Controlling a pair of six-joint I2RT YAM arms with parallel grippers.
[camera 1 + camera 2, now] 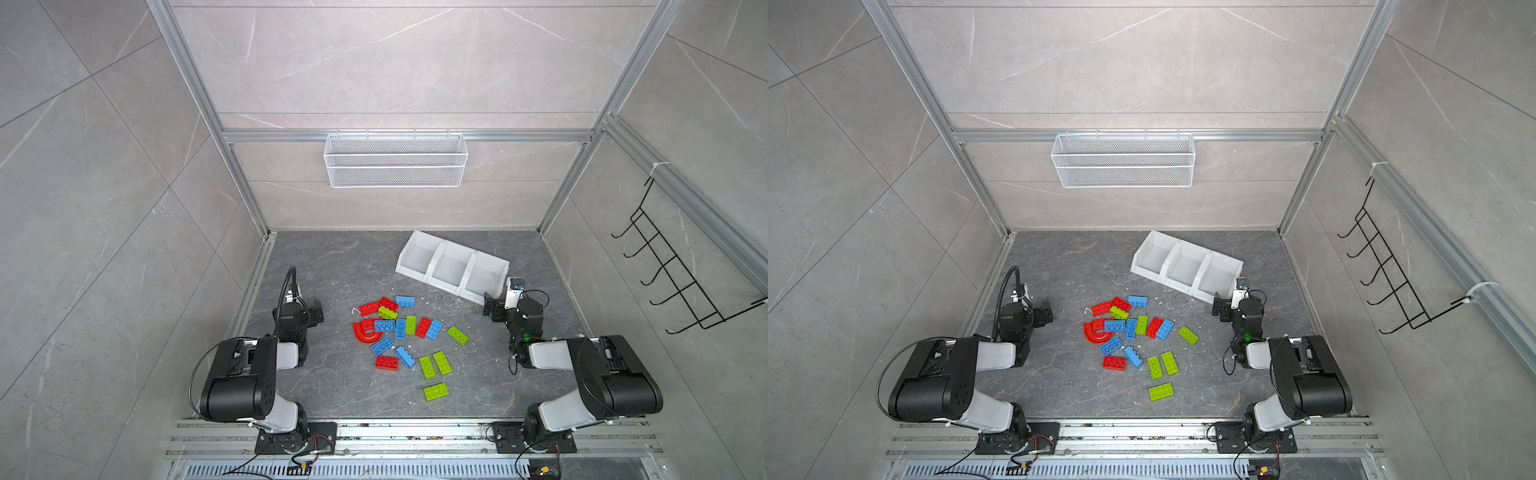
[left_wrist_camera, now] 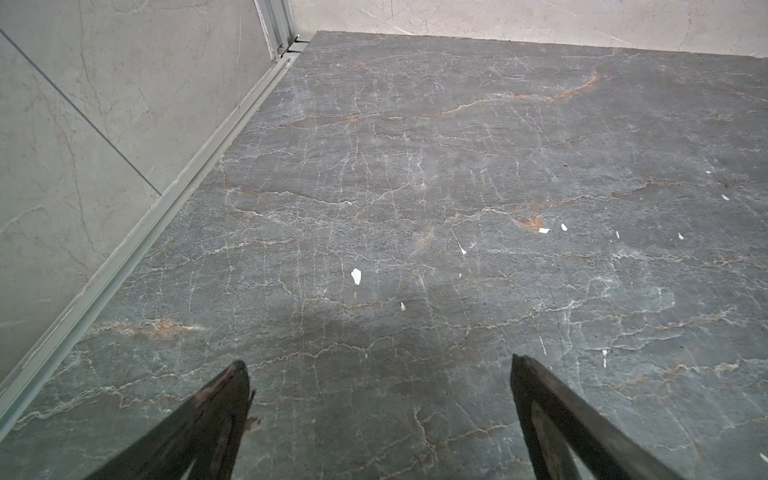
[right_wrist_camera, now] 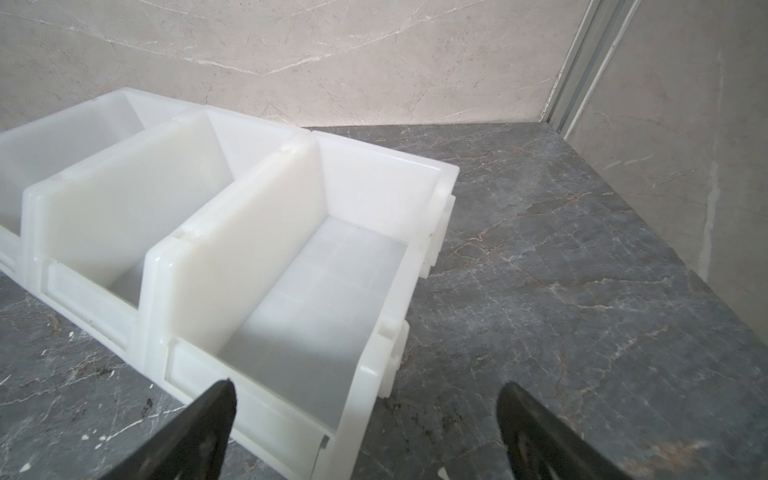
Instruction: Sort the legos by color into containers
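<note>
The legos (image 1: 400, 328) (image 1: 1130, 328) lie loose in mid-table in both top views: red, blue and lime green bricks, plus a red arch piece (image 1: 365, 334). Three joined white containers (image 1: 436, 259) (image 1: 1170, 259) (image 3: 257, 232) stand in a slanted row behind them at the right, with nothing inside that I can see. My left gripper (image 1: 318, 311) (image 1: 1045, 312) (image 2: 377, 360) is open over bare table left of the pile. My right gripper (image 1: 490, 309) (image 1: 1219, 309) (image 3: 368, 383) is open just in front of the right-hand bin's near corner. Neither holds anything.
A white wire mesh basket (image 1: 395, 160) hangs on the back wall. A black wire rack (image 1: 673, 266) hangs on the right wall. Small white flecks (image 2: 356, 276) dot the dark marbled table (image 1: 332, 257). Aluminium rails run along the front edge.
</note>
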